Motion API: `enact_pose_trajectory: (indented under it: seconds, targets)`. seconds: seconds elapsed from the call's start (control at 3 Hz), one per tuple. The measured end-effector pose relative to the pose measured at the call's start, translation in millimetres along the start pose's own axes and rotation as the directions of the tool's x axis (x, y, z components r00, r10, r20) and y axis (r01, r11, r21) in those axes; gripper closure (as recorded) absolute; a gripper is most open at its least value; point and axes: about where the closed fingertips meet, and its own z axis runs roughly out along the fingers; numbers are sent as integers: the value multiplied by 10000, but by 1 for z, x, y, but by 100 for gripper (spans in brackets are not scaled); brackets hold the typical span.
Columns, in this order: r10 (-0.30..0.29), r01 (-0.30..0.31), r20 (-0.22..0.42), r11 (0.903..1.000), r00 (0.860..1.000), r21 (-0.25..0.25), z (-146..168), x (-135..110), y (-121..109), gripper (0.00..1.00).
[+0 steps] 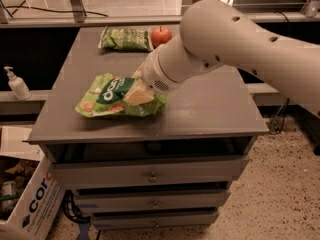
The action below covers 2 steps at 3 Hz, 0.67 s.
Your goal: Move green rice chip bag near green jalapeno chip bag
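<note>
The green rice chip bag point(107, 96), bright lime green with white letters, hangs just above the left middle of the grey cabinet top point(210, 109). My gripper point(137, 93) is at the bag's right end, shut on it, with one pale finger point(140, 95) showing across the bag's top. The other finger is hidden by the bag and wrist. The green jalapeno chip bag point(125, 39), smaller and duller green, lies flat at the back of the top, well apart from the rice chip bag.
A red apple point(161, 35) sits right next to the jalapeno bag on its right. A soap dispenser point(16, 83) stands on a ledge to the left. A cardboard box point(27, 204) is on the floor at lower left. Drawers are below the top.
</note>
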Motion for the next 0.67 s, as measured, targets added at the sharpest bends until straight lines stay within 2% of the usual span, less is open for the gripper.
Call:
enact_pose_trajectory:
  seconds: [0.33, 0.67]
  targets:
    - [135, -135, 4, 9976, 9999, 683, -22, -1, -35, 100]
    - [57, -43, -93, 9901, 9999, 1401, -44, -5, -68, 100]
